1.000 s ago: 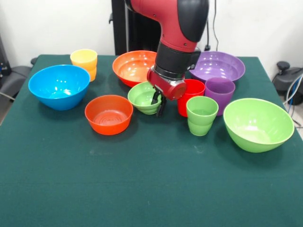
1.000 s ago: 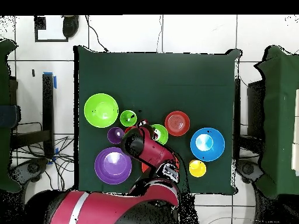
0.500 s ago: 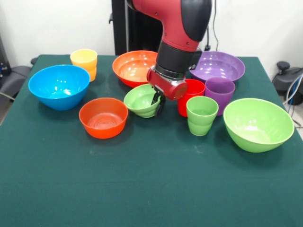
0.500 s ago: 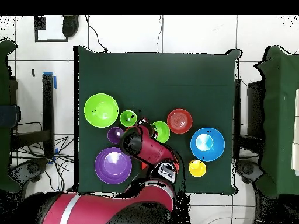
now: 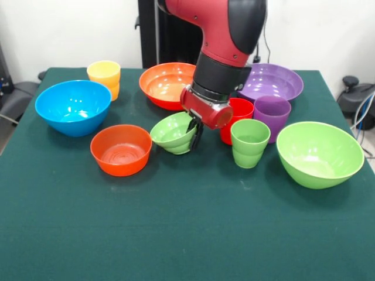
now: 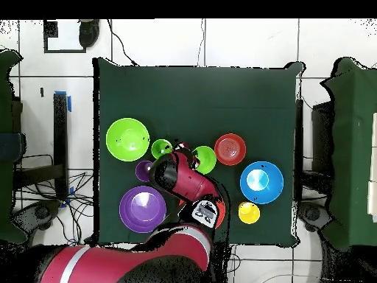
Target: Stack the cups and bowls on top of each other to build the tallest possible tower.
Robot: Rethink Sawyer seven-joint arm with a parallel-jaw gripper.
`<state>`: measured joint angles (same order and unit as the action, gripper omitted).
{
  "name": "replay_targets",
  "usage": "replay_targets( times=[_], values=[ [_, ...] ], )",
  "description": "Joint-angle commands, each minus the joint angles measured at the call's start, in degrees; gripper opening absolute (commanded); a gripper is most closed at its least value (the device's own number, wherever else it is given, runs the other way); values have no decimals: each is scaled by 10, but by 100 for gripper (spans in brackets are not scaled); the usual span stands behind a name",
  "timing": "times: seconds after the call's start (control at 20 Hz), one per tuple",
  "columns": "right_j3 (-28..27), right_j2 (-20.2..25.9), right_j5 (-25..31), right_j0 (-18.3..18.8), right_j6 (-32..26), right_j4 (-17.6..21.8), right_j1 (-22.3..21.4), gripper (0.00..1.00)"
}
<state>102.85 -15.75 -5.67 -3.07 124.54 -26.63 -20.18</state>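
at the middle of the green counter [image 5: 187,234], the claw [image 5: 194,130] is clamped on the rim of the small light-green bowl [image 5: 171,133], which sits tilted, its mouth turned toward the small orange-red bowl [image 5: 121,150] just beside it. the red cup [image 5: 239,111], purple cup [image 5: 272,114] and light-green cup [image 5: 249,142] cluster close on the bowl's other side; no tower stands.

small ribbed bowls [image 5: 146,142]: side by side, bench [image 5: 187,234] centre
cups [image 5: 251,127]: three clustered right of them, the yellow one back left
large bowls [image 5: 73,106]: around the outside
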Motion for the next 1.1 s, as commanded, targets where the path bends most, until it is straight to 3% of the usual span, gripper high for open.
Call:
replay_targets(
  times=[0.05,0.45,0.8,1.1],
  values=[
    [-85,15,108,-20,64,-31,35,0],
    [-138,-13,166,-33,68,-31,48,0],
    [-214,-61,224,-55,75,-28,86,0],
    [-247,-67,252,-43,57,-6,83,0]
  ],
)
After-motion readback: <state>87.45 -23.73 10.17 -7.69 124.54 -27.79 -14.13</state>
